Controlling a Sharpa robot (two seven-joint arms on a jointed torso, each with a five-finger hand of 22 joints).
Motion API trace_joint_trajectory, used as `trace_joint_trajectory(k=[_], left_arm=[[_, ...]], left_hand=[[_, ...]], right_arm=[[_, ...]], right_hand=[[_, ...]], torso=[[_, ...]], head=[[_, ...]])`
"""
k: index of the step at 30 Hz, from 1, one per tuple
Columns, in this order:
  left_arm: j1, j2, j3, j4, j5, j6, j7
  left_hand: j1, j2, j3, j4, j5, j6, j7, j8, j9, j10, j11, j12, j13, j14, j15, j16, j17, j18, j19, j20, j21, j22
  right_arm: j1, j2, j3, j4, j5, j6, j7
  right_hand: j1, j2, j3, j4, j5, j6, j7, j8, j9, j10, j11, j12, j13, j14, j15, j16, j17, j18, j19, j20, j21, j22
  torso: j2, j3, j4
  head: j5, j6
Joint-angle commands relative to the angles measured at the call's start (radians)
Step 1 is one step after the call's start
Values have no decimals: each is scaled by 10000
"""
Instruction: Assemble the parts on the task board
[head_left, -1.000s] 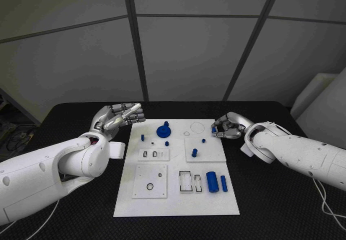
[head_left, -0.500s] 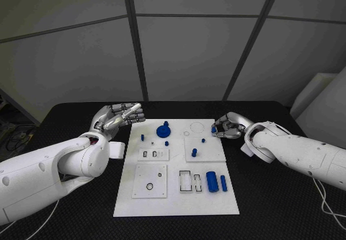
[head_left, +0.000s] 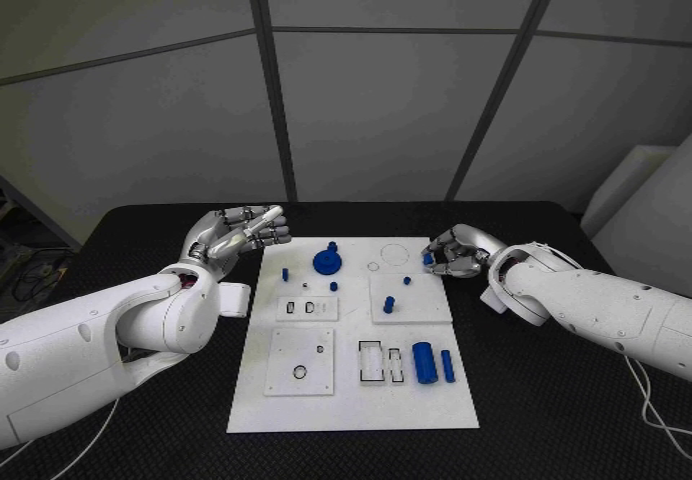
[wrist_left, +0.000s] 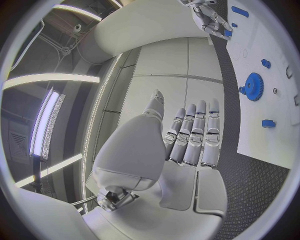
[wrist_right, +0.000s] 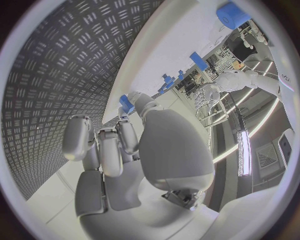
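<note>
Right hand (head_left: 457, 252): fingers curled, pinching a blue part (head_left: 430, 259) at the board's (head_left: 353, 410) 2 o'clock edge.
Left hand (head_left: 238, 233): raised at 10 o'clock, fingers together, holding nothing.

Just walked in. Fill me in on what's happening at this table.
A two-armed robot is assembling small blue parts on a white task board. Its right hand pinches a small blue part at the board's far right edge. The left hand holds nothing, raised beside the board's far left corner, fingers together. A blue gear sits at the far end of the board, and a blue cylinder lies nearer the robot.
</note>
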Motion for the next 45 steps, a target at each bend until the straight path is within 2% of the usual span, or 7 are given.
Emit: trace_joint_trajectory(k=[1,13,36,45], left_arm=[[12,6,6,18,-84,115,22],[11,23,6,0,-84,123,-16],[9,25,6,-10,-84,130,-45],[5,32,6,-11,-111,141,-56]], left_hand=[[-5,99,-10,-62,52,43,118,-44,-6,-3,-4,-47,-14,70,21,-33,-8,-182,2,-16,-66,-13],[-1,112,-18,-87,51,23,130,-72,-14,-35,8,-79,-24,66,28,-44,-12,-186,-5,-14,-76,-20],[-2,112,-24,-95,50,15,134,-81,-16,-46,12,-90,-26,65,30,-48,-13,-187,-6,-14,-79,-22],[-2,112,-24,-95,50,15,134,-81,-16,-46,12,-90,-26,65,30,-48,-13,-187,-6,-14,-79,-22]], right_arm=[[12,-11,3,7,-60,64,8],[12,-39,4,32,-179,114,-22],[13,-148,5,43,-220,157,39],[13,-108,5,33,-221,123,82]], right_hand=[[-16,88,-61,-15,-73,56,-3,68,8,91,-11,59,12,808,-6,69,1580,-110,87,9,67,16],[115,-58,-213,-211,-219,-444,87,-222,-119,-65,67,-76,-145,806,50,71,1585,-110,70,43,57,6],[252,26,-197,-316,-174,-423,93,-187,-100,-31,76,-35,-91,809,66,79,1606,-107,64,66,56,8],[298,153,-144,-349,-167,-273,62,-105,-70,25,49,14,-30,812,50,85,1621,-112,87,61,75,50]], torso=[[0,2,-2],[0,3,2],[-1,5,-6],[6,5,9]], head=[[-6,-17],[-17,-8],[-12,-26],[-20,-16]])
